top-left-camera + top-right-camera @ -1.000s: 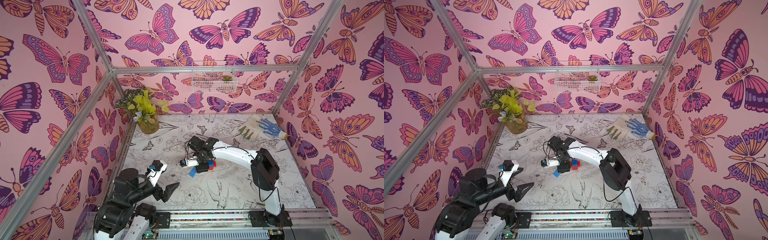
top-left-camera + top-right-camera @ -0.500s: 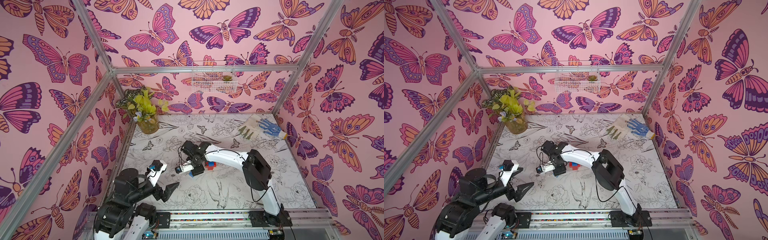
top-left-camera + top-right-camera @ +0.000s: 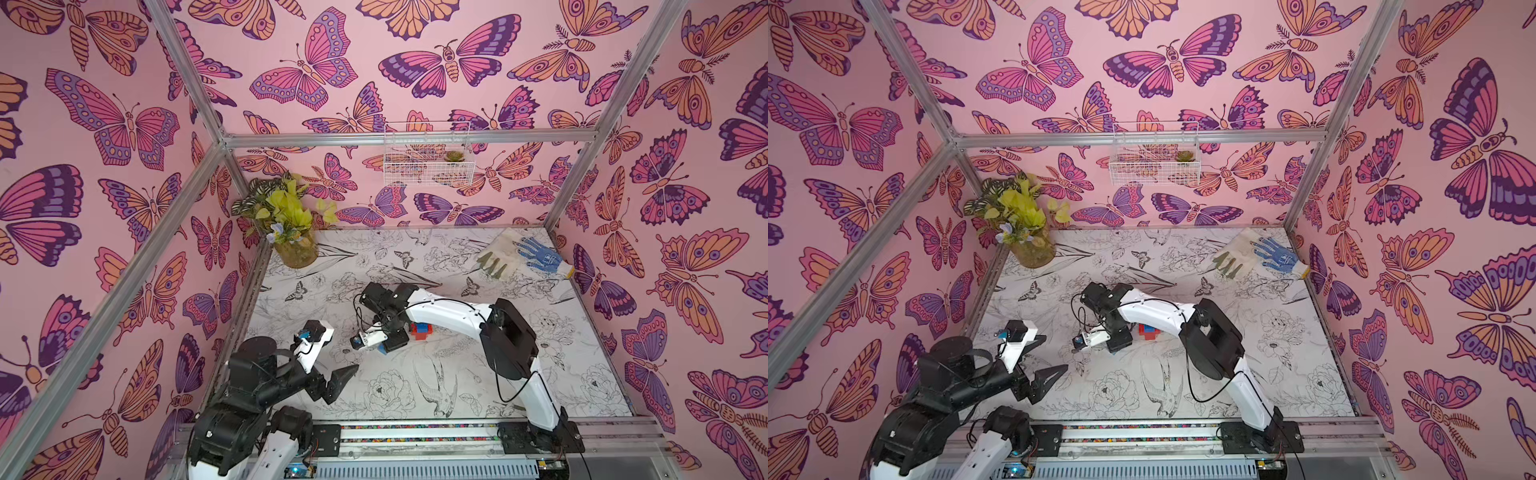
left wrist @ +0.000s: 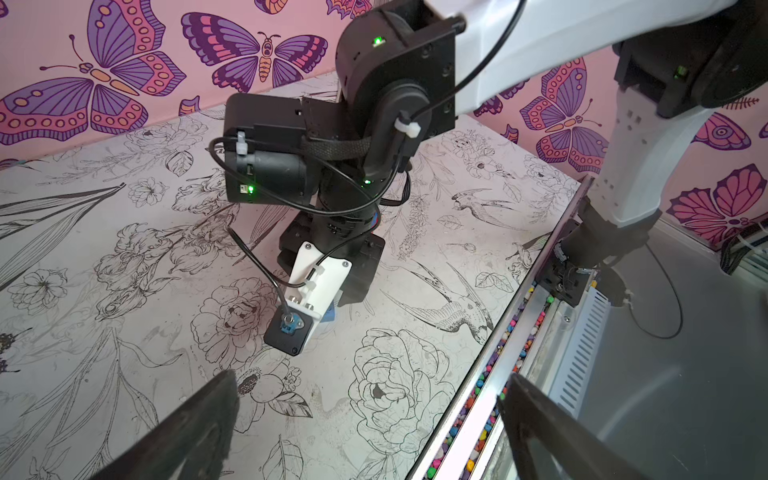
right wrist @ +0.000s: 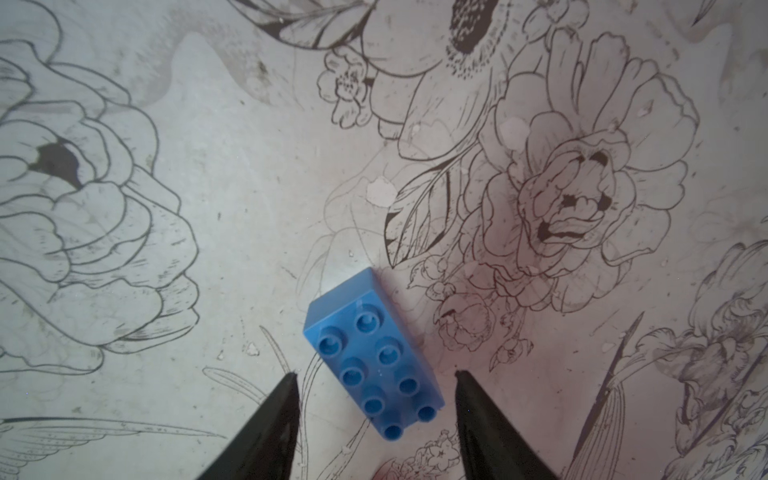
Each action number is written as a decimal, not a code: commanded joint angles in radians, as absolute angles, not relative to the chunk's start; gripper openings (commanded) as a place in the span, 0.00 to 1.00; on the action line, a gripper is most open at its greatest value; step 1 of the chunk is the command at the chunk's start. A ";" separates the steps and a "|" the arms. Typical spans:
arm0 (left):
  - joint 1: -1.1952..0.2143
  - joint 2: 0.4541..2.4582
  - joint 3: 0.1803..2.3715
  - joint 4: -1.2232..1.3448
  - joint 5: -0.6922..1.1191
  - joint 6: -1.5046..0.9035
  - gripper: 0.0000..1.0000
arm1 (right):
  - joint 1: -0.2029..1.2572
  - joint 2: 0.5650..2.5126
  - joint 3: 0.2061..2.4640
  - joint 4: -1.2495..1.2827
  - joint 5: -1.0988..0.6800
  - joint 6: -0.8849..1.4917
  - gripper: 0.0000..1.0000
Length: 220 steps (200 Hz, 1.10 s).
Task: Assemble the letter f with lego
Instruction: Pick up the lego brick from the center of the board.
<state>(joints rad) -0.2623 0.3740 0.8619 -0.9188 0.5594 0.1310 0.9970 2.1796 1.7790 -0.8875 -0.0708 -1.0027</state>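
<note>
Moved off the joined bricks (image 3: pixel 420 330), my right end effector (image 5: pixel 375 373) now straddles the long blue brick (image 5: pixel 372 357) on the desk (image 5: pixel 208 208), half-open, holding nothing; I fear its skew lets closing jaws catch corners and spin it away.

The table (image 3: pixel 415 386) is a white sheet printed with black line drawings of flowers, leaves and birds. A vase of leafy plants (image 3: pixel 296 249) stands in its far left corner. A pale glove (image 3: pixel 494 257) and a blue glove (image 3: pixel 536 251) lie together in the far right corner. Near the middle sits a small cluster of red and blue bricks (image 3: pixel 420 331); near it a long blue brick (image 5: pixel 372 353) lies flat, studs up
</note>
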 commanded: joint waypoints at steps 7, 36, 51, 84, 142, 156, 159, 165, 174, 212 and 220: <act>-0.268 0.367 0.870 -0.937 0.559 0.143 1.00 | 1.008 2.192 1.771 -0.912 -0.071 -1.005 0.61; -0.268 0.368 0.871 -0.936 0.557 0.143 1.00 | 1.015 2.197 1.769 -0.908 -0.068 -1.004 0.62; -0.268 0.365 0.871 -0.936 0.557 0.141 1.00 | 1.019 2.205 1.770 -0.910 -0.063 -1.004 0.62; -0.268 0.365 0.870 -0.937 0.555 0.141 1.00 | 1.023 2.221 1.776 -0.914 -0.058 -1.004 0.62; -0.268 0.364 0.870 -0.936 0.555 0.141 1.00 | 1.028 2.249 1.792 -0.926 -0.053 -1.001 0.59; -0.268 0.364 0.870 -0.936 0.556 0.141 1.00 | 1.028 2.253 1.797 -0.927 -0.053 -1.001 0.56; -0.268 0.364 0.870 -0.936 0.556 0.141 1.00 | 1.028 2.254 1.799 -0.928 -0.052 -1.001 0.55; -0.268 0.364 0.870 -0.936 0.556 0.141 1.00 | 1.028 2.258 1.803 -0.930 -0.052 -1.000 0.53; -0.268 0.364 0.871 -0.936 0.556 0.141 1.00 | 1.028 2.261 1.812 -0.936 -0.054 -0.999 0.51; -0.268 0.367 0.871 -0.936 0.555 0.141 1.00 | 1.028 2.267 1.827 -0.948 -0.050 -0.994 0.41; -0.268 0.368 0.871 -0.936 0.555 0.141 1.00 | 1.028 2.267 1.828 -0.946 -0.051 -0.994 0.39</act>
<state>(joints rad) -0.2626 0.3740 0.8619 -0.9192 0.5564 0.1310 1.0191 2.2452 1.7981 -0.9081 -0.0521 -0.9989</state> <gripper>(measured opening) 0.999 0.415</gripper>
